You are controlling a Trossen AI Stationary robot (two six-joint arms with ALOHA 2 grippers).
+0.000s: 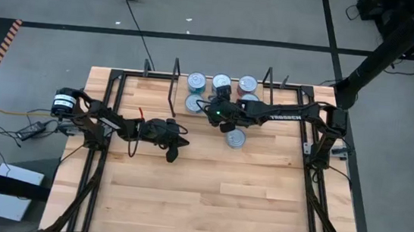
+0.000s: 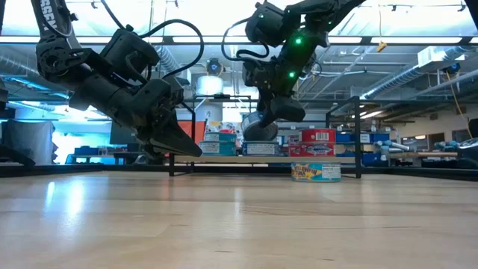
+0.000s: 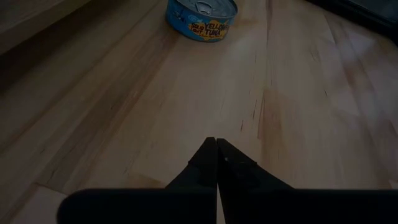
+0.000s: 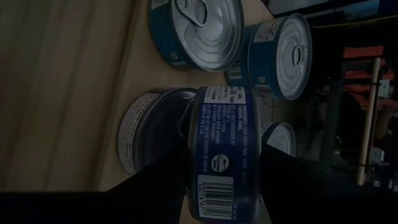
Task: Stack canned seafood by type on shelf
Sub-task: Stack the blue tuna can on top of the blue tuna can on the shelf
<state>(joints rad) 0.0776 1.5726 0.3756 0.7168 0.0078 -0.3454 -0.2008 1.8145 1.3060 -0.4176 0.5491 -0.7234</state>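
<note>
My right gripper (image 4: 221,186) holds a blue-labelled tin (image 4: 222,134) on its edge over the shelf (image 1: 156,90).

My right fingers sit either side of that tin, spread about its width and seemingly touching it, though the view is dark enough that I can't swear to the grip. It hangs just above a tin lying flat (image 4: 149,137), with more tins (image 1: 220,82) ranked along the shelf's back edge between the black wire uprights (image 1: 174,76). One yellow-and-blue tin (image 1: 235,138) rests alone on the table (image 1: 206,200), nearer the front. My left gripper (image 1: 173,155) hovers low over bare board to the left, its fingers pressed together on nothing.
</note>
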